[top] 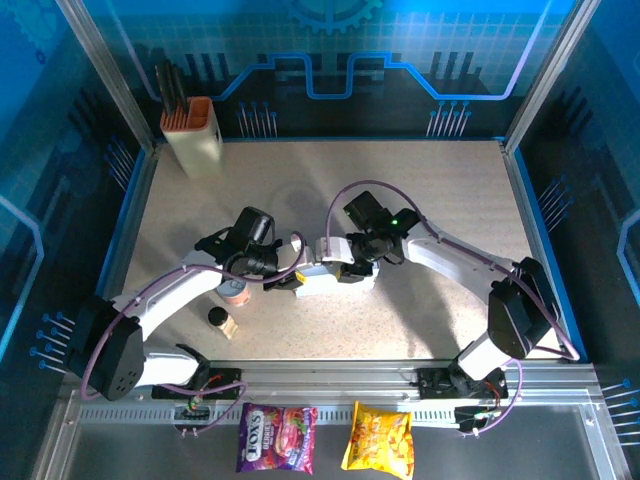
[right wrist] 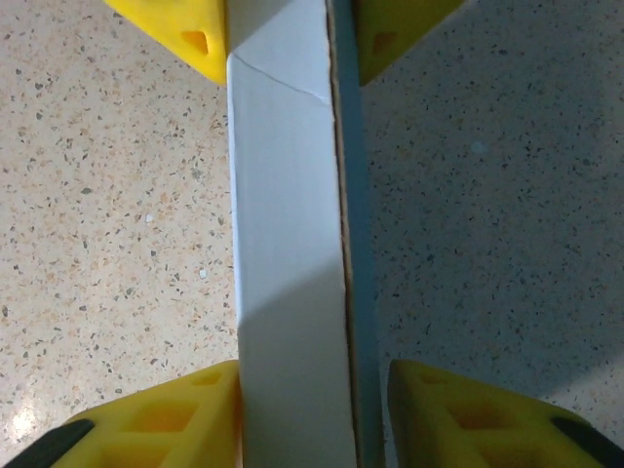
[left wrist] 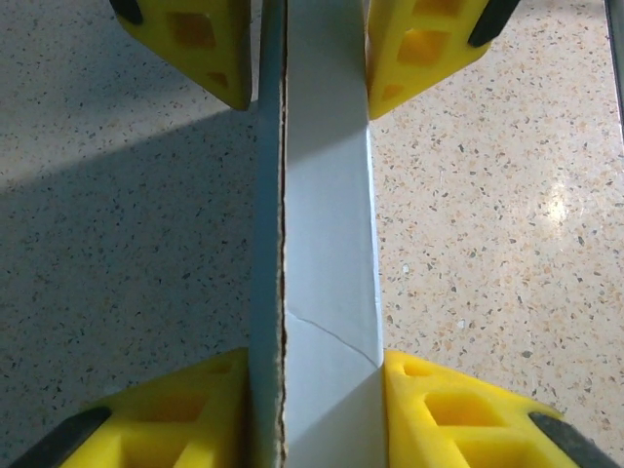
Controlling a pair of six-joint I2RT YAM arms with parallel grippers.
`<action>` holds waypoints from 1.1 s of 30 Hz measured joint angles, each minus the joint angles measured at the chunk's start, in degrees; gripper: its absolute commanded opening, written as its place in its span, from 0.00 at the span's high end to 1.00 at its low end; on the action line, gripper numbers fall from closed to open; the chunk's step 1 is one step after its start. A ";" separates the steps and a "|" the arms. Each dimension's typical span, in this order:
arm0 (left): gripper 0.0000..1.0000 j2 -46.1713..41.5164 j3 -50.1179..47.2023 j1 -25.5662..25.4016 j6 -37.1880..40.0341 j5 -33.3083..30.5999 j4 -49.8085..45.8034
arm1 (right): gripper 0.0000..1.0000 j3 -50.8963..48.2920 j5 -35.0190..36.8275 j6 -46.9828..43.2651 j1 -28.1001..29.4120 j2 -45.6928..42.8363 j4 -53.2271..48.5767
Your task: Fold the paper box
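My left gripper [left wrist: 312,375] holds the left end of the paper box [top: 325,279] and my right gripper is opening around its middle, likely to press its crease.

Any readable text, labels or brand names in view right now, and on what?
No text can be read.
purple snack bag: logo print, too blurred to read.
yellow snack bag: print too small to read.
paper box: plain, no print on the faces that show.

A tall cream holder with an orange top [top: 192,135] stands at the far left corner of the speckled beige tabletop [top: 450,200]. Near the left edge sit a small round can [top: 235,290] and a black-topped tan block [top: 222,320]. A purple snack bag [top: 277,437] and a yellow snack bag [top: 379,437] lie side by side below the near edge.
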 measured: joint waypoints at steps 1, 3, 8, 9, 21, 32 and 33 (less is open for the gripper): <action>0.70 0.00 0.00 0.00 0.02 0.00 0.07 | 0.52 -0.39 -0.44 -0.02 -0.66 -0.39 0.07; 0.70 0.00 0.02 0.00 0.04 0.02 0.09 | 0.47 -1.27 -1.46 -0.28 -2.19 -1.44 0.17; 0.70 0.00 0.00 0.00 0.07 0.00 0.11 | 0.43 -3.80 -5.07 -2.38 -7.72 -4.87 -0.24; 0.70 0.00 0.00 0.00 0.07 -0.02 0.15 | 0.43 -3.98 -5.84 -3.08 -8.94 -5.38 -0.76; 0.70 0.00 0.00 0.00 0.02 -0.17 0.24 | 0.49 -4.83 -10.73 -11.04 -16.57 -4.44 -5.18; 0.53 -0.02 0.00 0.00 -0.07 -1.25 0.20 | 0.71 -5.31 -13.09 -12.85 -17.22 -3.76 -6.27; 0.50 -0.02 0.00 0.00 -0.33 -1.53 0.11 | 0.73 -5.31 -13.25 -12.57 -17.18 -3.72 -6.25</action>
